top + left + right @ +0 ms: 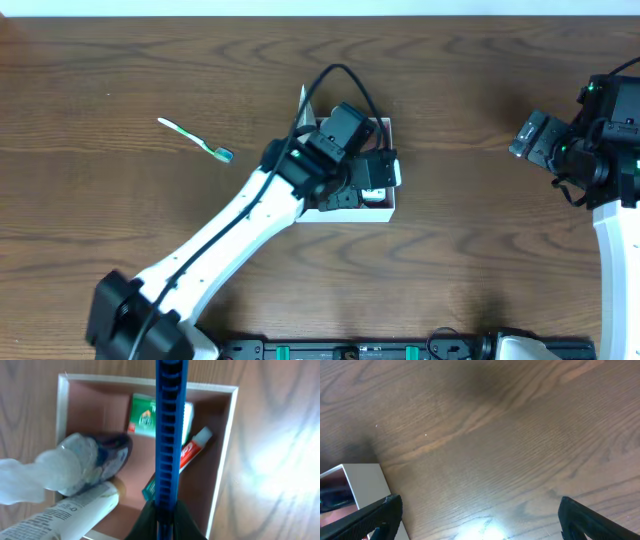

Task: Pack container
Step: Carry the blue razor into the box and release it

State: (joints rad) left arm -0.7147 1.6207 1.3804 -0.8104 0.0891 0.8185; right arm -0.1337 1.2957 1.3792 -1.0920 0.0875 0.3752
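My left gripper [165, 521] is pinched on a long blue ribbed plastic strip [170, 435], above the square white-walled, pinkish-brown-lined container [100, 410] at mid-table. Best practice: lower it flat beside the red-and-white toothpaste tube [192, 450], then release. My right gripper [480, 510] is spread wide, well apart.

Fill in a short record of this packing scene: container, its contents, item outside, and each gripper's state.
container: square white-walled box, pinkish-brown inside
inside: green-and-white carton, toothpaste tube, white tube, clear-wrapped item
left gripper: shut on blue comb above the container
right gripper: open over the table
outside: toothbrush on the table
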